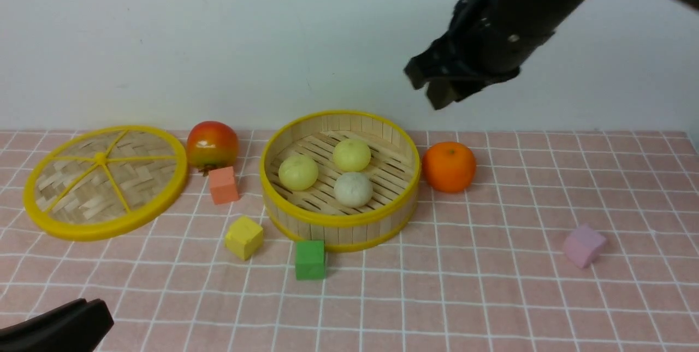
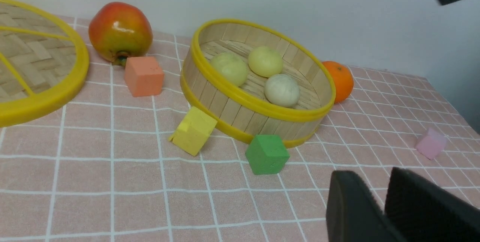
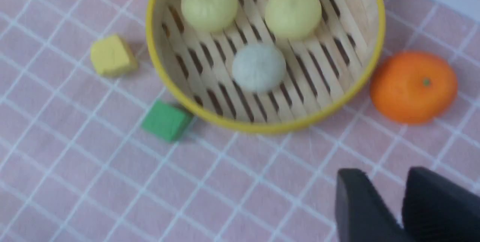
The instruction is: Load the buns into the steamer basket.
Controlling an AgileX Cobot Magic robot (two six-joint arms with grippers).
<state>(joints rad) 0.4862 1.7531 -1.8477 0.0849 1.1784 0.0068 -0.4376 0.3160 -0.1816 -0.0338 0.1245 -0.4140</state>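
The steamer basket (image 1: pixel 339 220) stands at the table's middle. All three buns lie on its slatted floor: a pale yellow one (image 1: pixel 298 172) on the left, a pale yellow one (image 1: pixel 351 154) at the back, and the off-white one (image 1: pixel 353 189) at the front. They also show in the right wrist view (image 3: pixel 258 67) and the left wrist view (image 2: pixel 282 90). My right gripper (image 1: pixel 428 87) hangs high above the table, up and right of the basket, partly open and empty (image 3: pixel 382 172). My left gripper (image 1: pixel 101 316) is well above the near left corner, partly open and empty (image 2: pixel 371 174).
An orange (image 1: pixel 448 166) sits right of the basket. A red-orange fruit (image 1: pixel 212 144) and a flat woven disc (image 1: pixel 105 180) lie to its left. Small blocks lie around: orange-pink (image 1: pixel 224 184), yellow (image 1: pixel 243 237), green (image 1: pixel 310 259), pink (image 1: pixel 583 245).
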